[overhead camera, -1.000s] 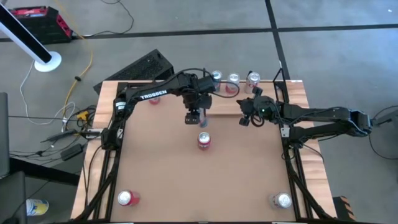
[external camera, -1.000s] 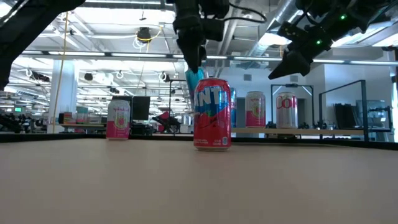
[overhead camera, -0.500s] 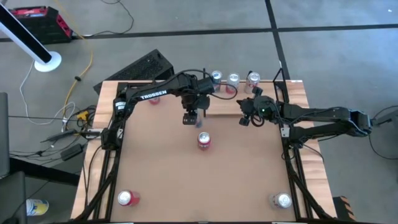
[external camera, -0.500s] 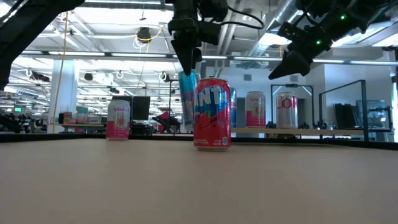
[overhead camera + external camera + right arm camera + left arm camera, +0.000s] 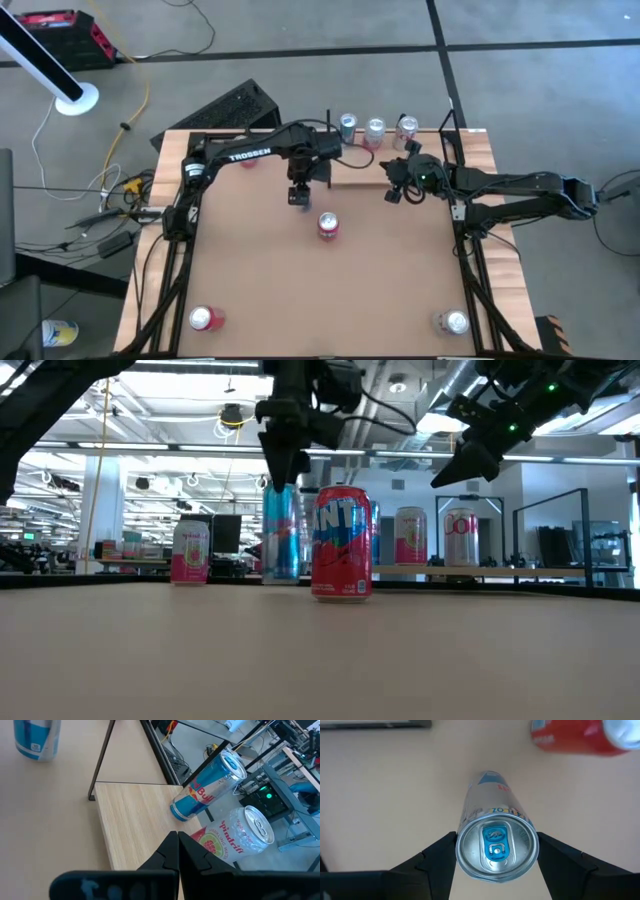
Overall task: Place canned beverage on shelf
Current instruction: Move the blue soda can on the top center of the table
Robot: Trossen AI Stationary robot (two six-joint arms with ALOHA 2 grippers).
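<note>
Hand (image 5: 496, 857) of the left arm is clamped on a slim blue-and-silver can (image 5: 495, 840), held upright near the table (image 5: 260, 270), beside a red can (image 5: 328, 226). The right hand (image 5: 178, 851) is shut, empty, above the pale wood shelf (image 5: 135, 820), where 3 cans are stood.

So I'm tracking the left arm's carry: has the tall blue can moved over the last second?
Yes. In the low view the blue can, held in the left gripper, has come out from behind the red can to its left and sunk toward the table.
</note>
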